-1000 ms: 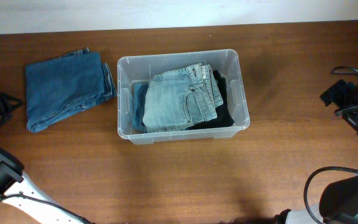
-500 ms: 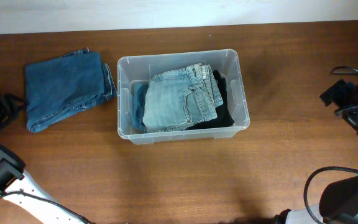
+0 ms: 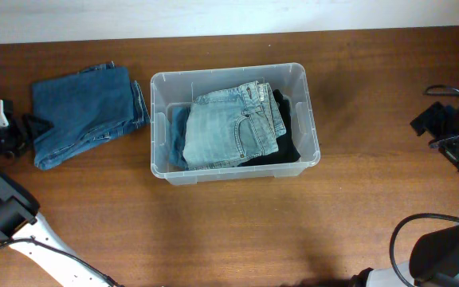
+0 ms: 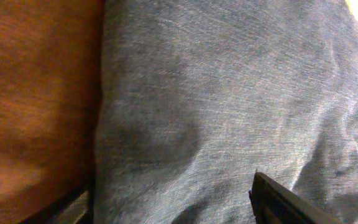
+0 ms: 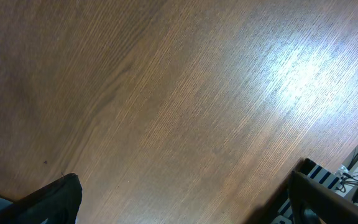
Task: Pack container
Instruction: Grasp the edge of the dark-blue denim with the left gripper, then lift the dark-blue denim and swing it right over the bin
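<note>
One container (image 3: pixel 229 72) holds three folded pieces: light jeans (image 3: pixel 229 131) atop a blue garment (image 3: pixel 179 134) and a black garment (image 3: pixel 290 145). One pair of dark jeans (image 3: pixel 82 112) lies outside it on the tabletop (image 3: pixel 213 231). The left end effector (image 4: pixel 173 211) is partly open and the right end effector (image 5: pixel 188 199) is spread wide.

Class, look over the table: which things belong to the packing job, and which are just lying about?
Belong to the job:
- container
- light jeans, dark blue garment and black garment, already inside it
- folded blue jeans, waiting on the table
- left hand, partly open at their edge

Lying about:
- bare table
- right hand, open, off to the side
</note>
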Available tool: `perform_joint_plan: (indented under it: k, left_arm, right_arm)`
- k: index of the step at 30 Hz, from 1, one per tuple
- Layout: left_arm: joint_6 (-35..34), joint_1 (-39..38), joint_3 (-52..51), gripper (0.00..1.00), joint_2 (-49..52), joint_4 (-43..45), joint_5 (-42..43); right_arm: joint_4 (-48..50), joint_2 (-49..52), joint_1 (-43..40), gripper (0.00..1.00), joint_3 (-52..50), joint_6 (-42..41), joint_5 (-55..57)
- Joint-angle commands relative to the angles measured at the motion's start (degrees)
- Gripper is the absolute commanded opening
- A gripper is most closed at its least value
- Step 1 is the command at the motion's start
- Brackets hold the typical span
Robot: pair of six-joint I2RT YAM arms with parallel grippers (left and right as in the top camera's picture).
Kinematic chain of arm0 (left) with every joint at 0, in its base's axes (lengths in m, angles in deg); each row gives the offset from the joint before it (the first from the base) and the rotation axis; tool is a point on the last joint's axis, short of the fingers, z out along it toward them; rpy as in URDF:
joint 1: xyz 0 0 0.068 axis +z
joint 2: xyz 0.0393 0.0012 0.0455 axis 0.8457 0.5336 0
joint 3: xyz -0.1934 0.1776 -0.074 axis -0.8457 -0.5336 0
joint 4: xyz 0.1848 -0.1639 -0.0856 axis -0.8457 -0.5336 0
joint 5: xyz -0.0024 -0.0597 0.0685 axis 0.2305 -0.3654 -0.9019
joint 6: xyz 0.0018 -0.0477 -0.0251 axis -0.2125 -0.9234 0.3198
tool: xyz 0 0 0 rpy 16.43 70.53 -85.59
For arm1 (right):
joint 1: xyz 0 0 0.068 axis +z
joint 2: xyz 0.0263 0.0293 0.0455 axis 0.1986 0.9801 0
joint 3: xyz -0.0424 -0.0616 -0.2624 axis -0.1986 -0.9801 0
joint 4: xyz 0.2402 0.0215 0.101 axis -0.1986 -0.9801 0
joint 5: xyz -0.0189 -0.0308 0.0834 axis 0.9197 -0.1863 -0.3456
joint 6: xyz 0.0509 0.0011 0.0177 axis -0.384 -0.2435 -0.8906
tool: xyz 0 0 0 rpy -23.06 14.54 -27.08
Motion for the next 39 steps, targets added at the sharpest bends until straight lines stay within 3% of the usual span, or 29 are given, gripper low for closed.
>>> perform_joint_plan:
  k: [1,11,15,17,18,23,25,28,31,39]
  left_arm:
    - [0.87,-1.14,0.63,0.8,1.88,0.17,1.25]
    - [0.7,-2.51,0.63,0.84,6.36,0.15,1.25]
    - [0.7,-2.49,0.66,0.66,6.4,0.17,1.25]
    - [0.7,-2.51,0.66,0.49,6.4,0.17,1.22]
    - [0.7,-2.51,0.66,0.34,6.4,0.17,1.22]
    - [0.66,-2.49,0.68,0.01,6.34,-0.5,1.75]
    - [0.26,-2.1,0.83,0.01,6.1,-0.72,6.91]
    - [-0.13,-0.24,2.58,0.01,5.68,-0.74,24.96]
    - [-3.91,1.33,5.25,0.01,5.25,-1.81,33.22]
    - [-3.87,4.46,13.18,0.01,-2.32,-6.75,34.42]
  right_arm:
    - [0.0,-0.74,-0.31,0.99,-0.15,-0.5,0.33]
    - [0.0,-0.74,-0.31,0.98,-0.15,-0.5,0.33]
    - [0.0,-0.74,-0.31,0.99,-0.15,-0.5,0.33]
    - [0.0,-0.74,-0.31,0.99,-0.15,-0.5,0.33]
    - [0.0,-0.74,-0.31,0.99,-0.15,-0.5,0.33]
    - [0.0,-0.74,-0.31,0.98,-0.15,-0.5,0.33]
    - [0.0,-0.74,-0.31,0.98,-0.15,-0.5,0.33]
    - [0.0,-0.74,-0.31,0.99,-0.15,-0.5,0.33]
    - [0.0,-0.74,-0.31,0.98,-0.15,-0.5,0.33]
    - [0.0,-0.74,-0.31,0.98,-0.15,-0.5,0.33]
